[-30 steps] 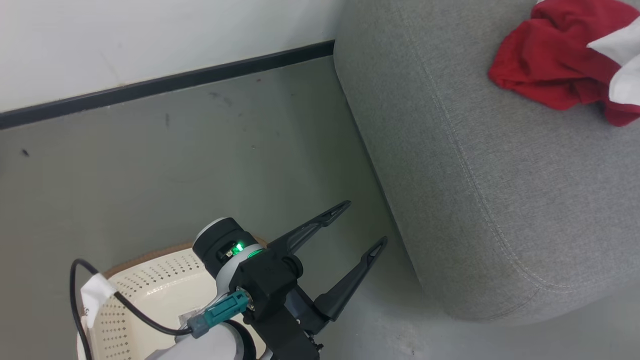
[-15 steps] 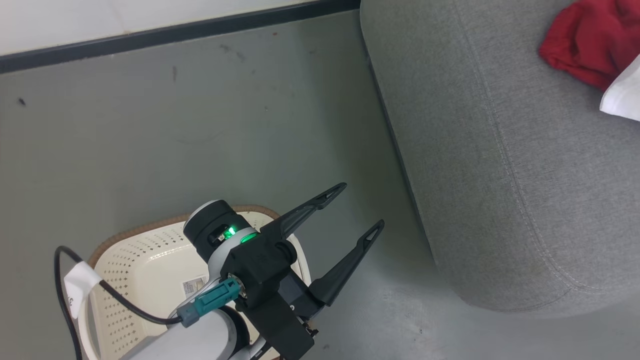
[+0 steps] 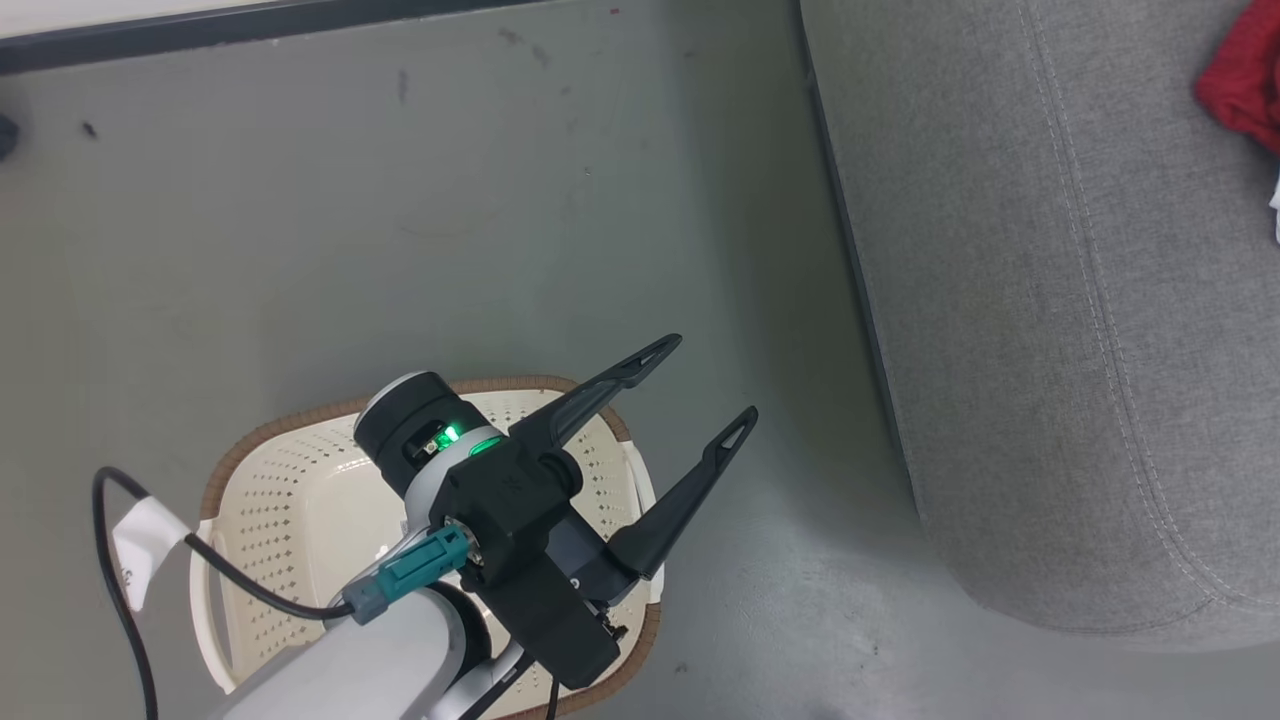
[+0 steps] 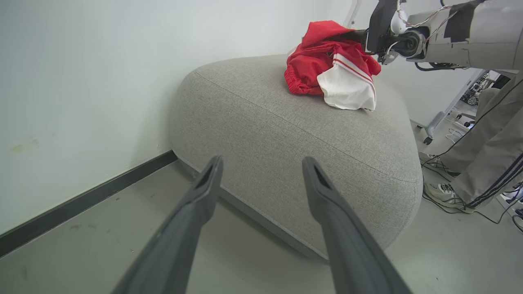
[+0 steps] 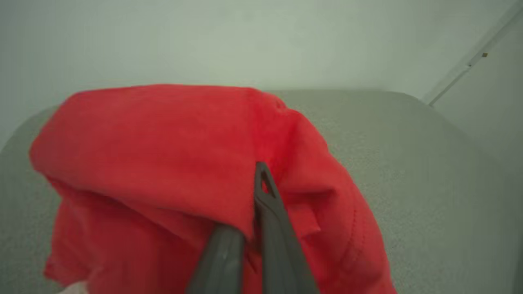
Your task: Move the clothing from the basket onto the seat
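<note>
Right gripper (image 5: 251, 220) pinches the red garment (image 5: 163, 143), which rests on the grey seat (image 4: 286, 134). Left gripper (image 3: 708, 382), fingers spread, hangs over the laundry basket (image 3: 300, 480), garment at two o'clock.

laundry basket (image 3: 290, 500) 1 | seat (image 3: 1050, 300) 1 | clothing bundle (image 4: 318, 69) 1 | left gripper (image 3: 713, 380) 1 | right gripper (image 5: 258, 192) 1 | person (image 4: 490, 155) 1 | trainers (image 4: 443, 192) 2

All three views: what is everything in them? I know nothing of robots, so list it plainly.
clothing: one heap, red with a white striped piece, on the seat
seat: one, grey, on the floor by the wall
basket: one, cream-white with brown rim, on the floor under the left gripper
person's legs: two, plain grey trousers, beside the seat
left gripper: one, dark, open, over the basket's edge
right gripper: one, dark, shut on the clothing
</note>
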